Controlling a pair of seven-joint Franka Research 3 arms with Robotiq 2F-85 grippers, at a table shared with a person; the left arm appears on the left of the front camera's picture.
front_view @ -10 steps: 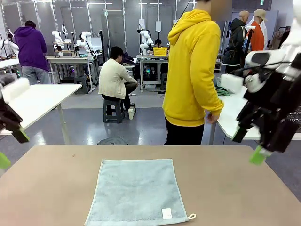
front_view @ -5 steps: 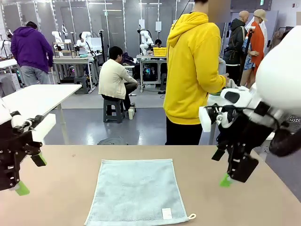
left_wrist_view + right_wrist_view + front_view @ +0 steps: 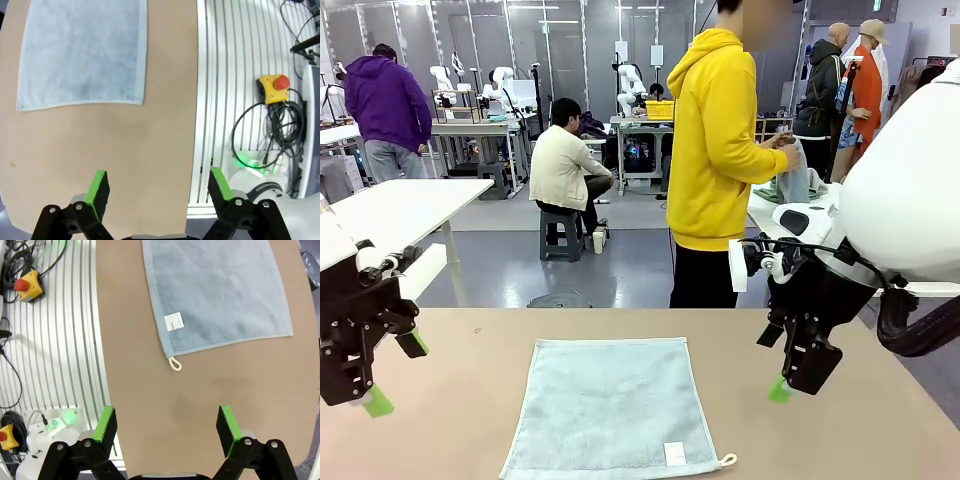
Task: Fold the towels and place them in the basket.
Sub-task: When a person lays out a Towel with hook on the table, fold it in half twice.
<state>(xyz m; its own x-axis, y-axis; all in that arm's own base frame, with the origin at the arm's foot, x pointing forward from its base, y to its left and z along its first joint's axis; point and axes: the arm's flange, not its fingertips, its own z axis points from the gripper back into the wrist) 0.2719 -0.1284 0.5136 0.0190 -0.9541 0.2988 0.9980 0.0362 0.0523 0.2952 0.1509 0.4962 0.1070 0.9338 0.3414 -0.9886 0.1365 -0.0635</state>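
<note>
One pale grey-blue towel [image 3: 610, 410] lies spread flat on the tan table [image 3: 820, 440], its white label [image 3: 674, 453] and corner loop [image 3: 727, 460] at the near right corner. My left gripper [image 3: 398, 373] hangs open well above the table, left of the towel. My right gripper [image 3: 788, 378] hovers open to the towel's right. In the left wrist view the towel [image 3: 82, 50] lies ahead of the open left gripper [image 3: 159, 182]. The right wrist view has the towel [image 3: 215, 290] and its loop [image 3: 175, 364] ahead of the open right gripper [image 3: 166, 422]. Nothing is between either pair of fingers. The basket is out of view.
A person in a yellow hoodie [image 3: 720, 150] stands at the far side, turned toward a white side table [image 3: 790, 215]. Past the table's near edge runs a slatted metal frame with cables and a yellow emergency stop button [image 3: 272, 87], [image 3: 25, 282].
Both arms have come down and inward from the picture's sides to hover beside the towel. The person has turned toward the side table. The towel has not moved.
</note>
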